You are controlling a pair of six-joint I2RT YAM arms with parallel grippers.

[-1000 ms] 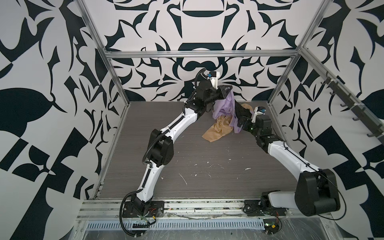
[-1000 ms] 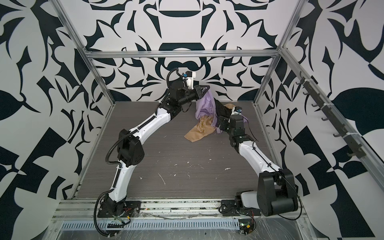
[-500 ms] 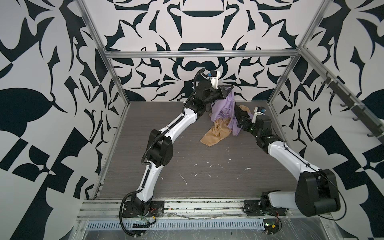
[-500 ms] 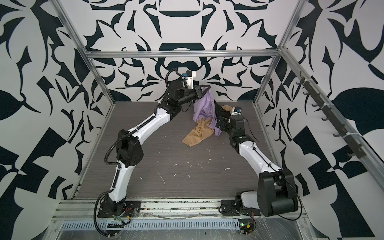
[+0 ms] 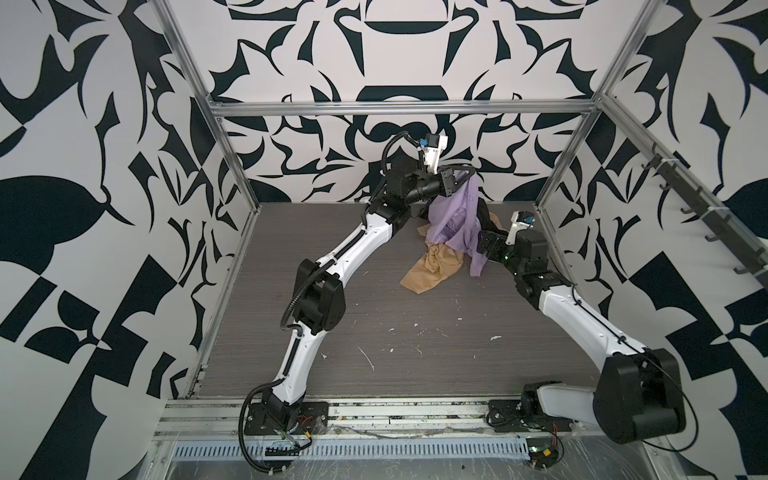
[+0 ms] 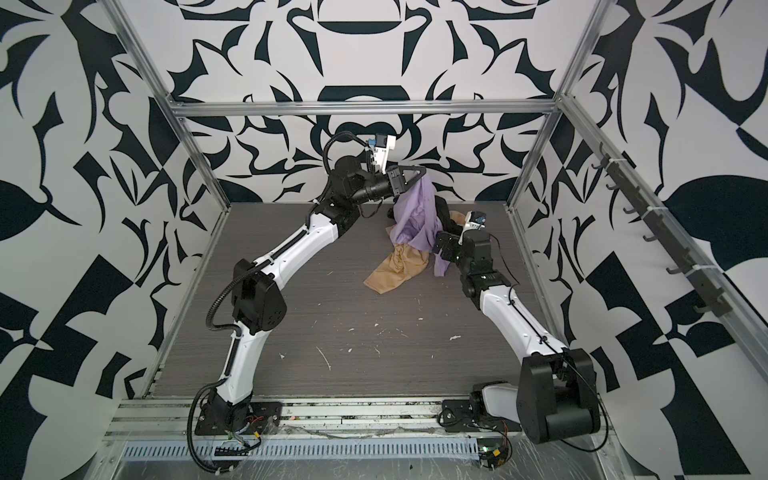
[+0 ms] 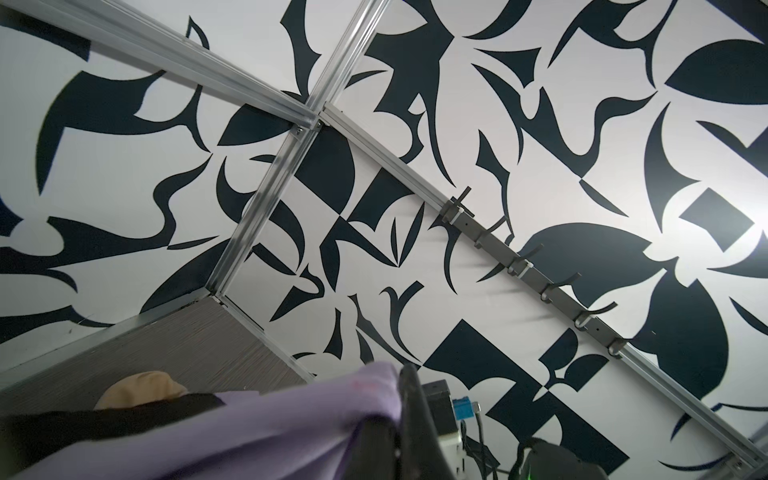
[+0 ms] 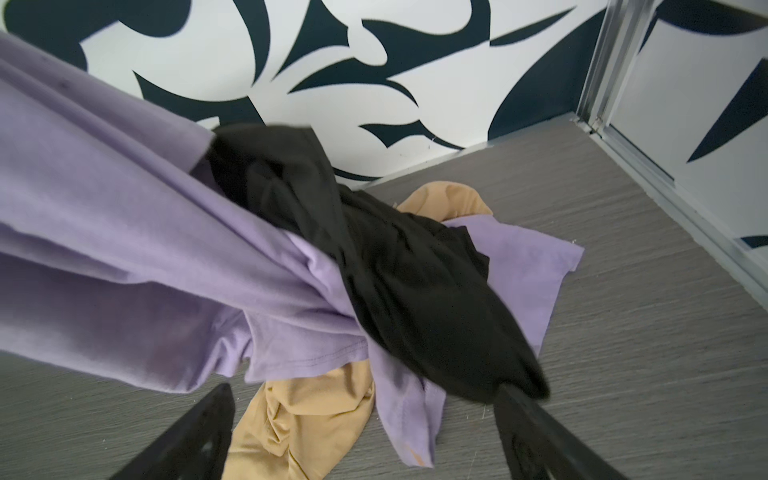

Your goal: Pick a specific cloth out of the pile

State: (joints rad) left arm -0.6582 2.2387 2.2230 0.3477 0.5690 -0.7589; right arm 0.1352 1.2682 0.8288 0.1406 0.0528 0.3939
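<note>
Between our left gripper's (image 5: pixel 468 178) closed jaws, we are pinching an upper fold of the cloth (image 5: pixel 453 220). It is hanging from them in a long lilac drape toward the table (image 5: pixel 374 332). Well below those jaws its lower end is trailing on the surface, so it is not yet clear of the pile.

Just beside the drape, on the side away from our left jaws, the black cloth (image 8: pixel 395 291) is clinging to it. It is lying across the lilac folds and riding partly off the table with them. Under both, the tan cloth (image 5: pixel 432 270) is lying on the table, touching the lilac hem.

Our right gripper (image 8: pixel 363 390) is standing low beside the heap with its jaws spread wide, gripping nothing. In the right wrist view the black cloth's lower end is sagging against one fingertip (image 8: pixel 519 415). Tan and lilac fabric are showing in the gap between the two jaws.

We are judging the task as about half done. The right cloth is chosen, gripped and raised, but it is not separated. What is remaining, as we are reading it, is to get the black cloth off the lilac one. The open right jaws look well placed to take or pin that black end. After that, the hem has to come free of the tan cloth and the lilac one has to be carried well apart from the other two.
</note>
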